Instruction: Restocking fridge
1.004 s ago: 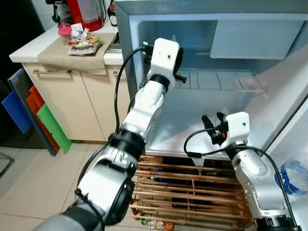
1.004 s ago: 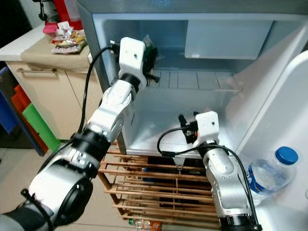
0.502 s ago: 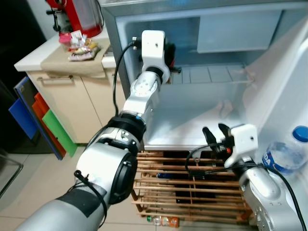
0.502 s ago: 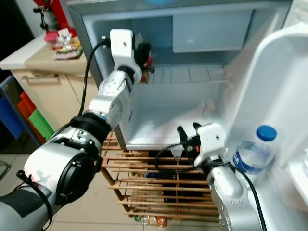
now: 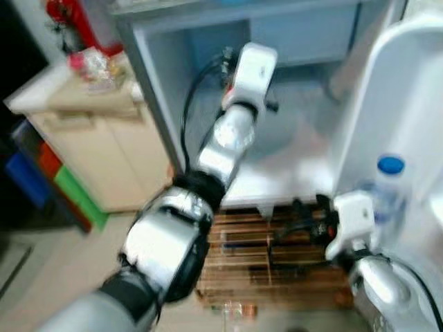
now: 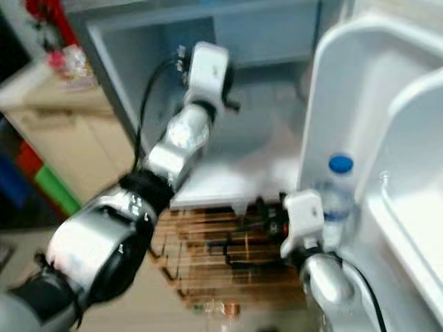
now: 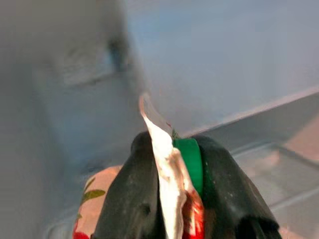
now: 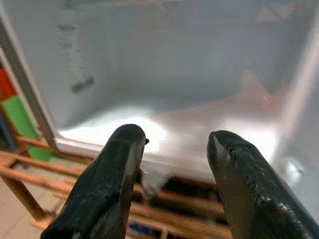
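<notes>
standing open in a kitchen corner, the fridge (image 5: 304, 149) shows a pale, bare interior floor and back wall, with its white door (image 6: 360, 90) swung out on the robot's right. a water bottle (image 5: 386, 190) with a blue cap sits in the door's lower shelf. to the left of the fridge a beige cabinet carries a countertop (image 5: 76, 93) with a red appliance (image 5: 66, 17) and some small packets, all too blurred to name. under the fridge lies a wooden slatted rack (image 5: 256, 252), and the floor around it is light tile.

the left gripper (image 7: 174, 199) reaches up into the fridge's upper part, its fingers (image 7: 124, 204) clamped on a soft pouch with a green cap and red print; the pouch is held in the air near the left inner wall, and its lower part is cut off from sight. the right gripper (image 8: 172, 169) hangs low before the fridge's front edge, just above the rack, fingers (image 8: 107, 189) apart with nothing between them.

both head views are smeared by motion, so shelf lines inside the fridge and the pouch's label cannot be made out.
</notes>
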`<state>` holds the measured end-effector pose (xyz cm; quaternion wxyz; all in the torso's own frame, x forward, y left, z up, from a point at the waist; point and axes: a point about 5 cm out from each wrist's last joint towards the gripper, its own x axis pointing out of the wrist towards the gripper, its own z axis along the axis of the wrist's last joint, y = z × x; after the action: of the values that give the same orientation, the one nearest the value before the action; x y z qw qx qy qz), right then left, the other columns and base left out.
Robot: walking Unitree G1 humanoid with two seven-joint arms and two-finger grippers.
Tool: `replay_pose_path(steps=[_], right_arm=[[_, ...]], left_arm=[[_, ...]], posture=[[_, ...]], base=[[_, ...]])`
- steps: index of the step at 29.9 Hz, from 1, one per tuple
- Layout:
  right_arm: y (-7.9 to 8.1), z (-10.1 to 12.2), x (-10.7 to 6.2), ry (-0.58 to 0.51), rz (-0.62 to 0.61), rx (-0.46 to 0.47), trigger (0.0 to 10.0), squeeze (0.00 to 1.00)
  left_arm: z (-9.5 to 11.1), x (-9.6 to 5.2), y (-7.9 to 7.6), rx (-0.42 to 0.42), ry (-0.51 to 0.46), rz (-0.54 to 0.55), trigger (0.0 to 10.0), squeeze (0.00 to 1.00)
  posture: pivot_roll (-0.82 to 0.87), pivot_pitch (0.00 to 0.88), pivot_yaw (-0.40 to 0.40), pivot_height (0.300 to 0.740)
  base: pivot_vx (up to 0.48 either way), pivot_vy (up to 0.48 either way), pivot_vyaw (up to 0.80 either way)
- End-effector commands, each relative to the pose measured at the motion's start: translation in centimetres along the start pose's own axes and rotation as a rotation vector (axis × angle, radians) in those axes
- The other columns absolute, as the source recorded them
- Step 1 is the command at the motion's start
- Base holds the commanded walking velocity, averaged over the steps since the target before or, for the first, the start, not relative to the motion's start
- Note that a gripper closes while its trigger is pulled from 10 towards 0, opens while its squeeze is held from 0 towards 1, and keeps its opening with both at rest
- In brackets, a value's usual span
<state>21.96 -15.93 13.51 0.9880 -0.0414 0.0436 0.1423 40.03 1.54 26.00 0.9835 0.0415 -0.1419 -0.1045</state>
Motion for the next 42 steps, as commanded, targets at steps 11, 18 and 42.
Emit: replay_pose_path(steps=[11,18,42], right_arm=[[0.7,0.3,-0.9,0.024,0.016,0.024,10.0,0.00],[1.2,0.4,-2.3,0.044,0.015,0.029,10.0,0.00],[2.5,1.6,-6.6,0.104,0.031,0.032,10.0,0.00]], left_arm=[[-0.2,0.4,5.4,0.003,0.013,0.147,10.0,0.00],[0.0,0.5,6.4,-0.062,0.010,0.119,10.0,0.00],[2.0,1.1,8.6,-0.379,-0.093,0.139,10.0,0.00]], posture=[[-0.32,0.093,0.147,0.740],[-0.34,0.138,0.156,0.740],[-0.45,0.245,0.136,0.740]], base=[[0.000,0.000,0.00],[0.000,0.000,0.00],[0.000,0.000,0.00]])
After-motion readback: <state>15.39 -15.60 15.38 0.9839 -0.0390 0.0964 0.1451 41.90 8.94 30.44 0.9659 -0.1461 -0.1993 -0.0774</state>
